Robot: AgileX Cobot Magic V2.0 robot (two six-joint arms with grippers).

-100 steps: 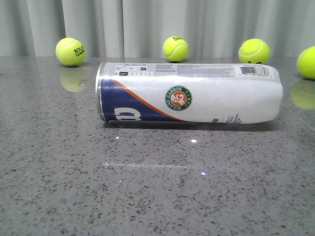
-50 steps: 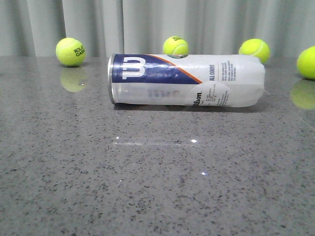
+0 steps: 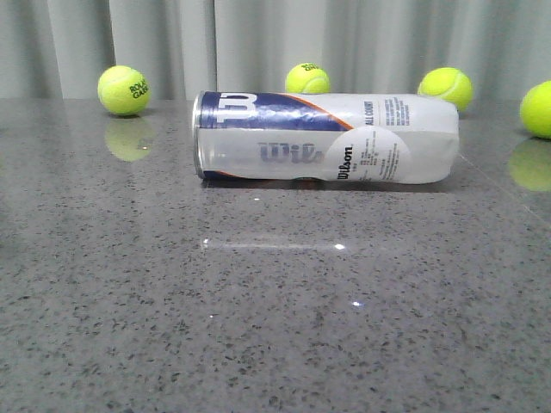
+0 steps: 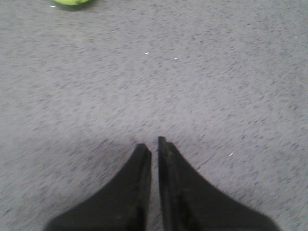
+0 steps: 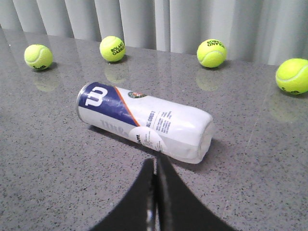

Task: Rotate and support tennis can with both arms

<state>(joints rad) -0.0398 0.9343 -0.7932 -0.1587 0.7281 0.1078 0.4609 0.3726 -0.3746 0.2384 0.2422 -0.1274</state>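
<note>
The tennis can (image 3: 327,138) lies on its side on the grey speckled table, silver rim to the left, navy band with the white W on top. No gripper shows in the front view. In the right wrist view the can (image 5: 144,121) lies beyond my right gripper (image 5: 157,159), which is shut and empty, its tips well short of the can. My left gripper (image 4: 152,144) is shut and empty over bare tabletop, with the can out of its view.
Several yellow-green tennis balls stand along the back by the grey curtain: far left (image 3: 123,90), behind the can (image 3: 307,79), right (image 3: 444,88) and at the right edge (image 3: 537,109). A ball's edge (image 4: 72,2) shows in the left wrist view.
The can has rolled away from the camera: the round logo and barcode turned out of sight, the navy W band came to the top, and the can now lies a little farther back.
</note>
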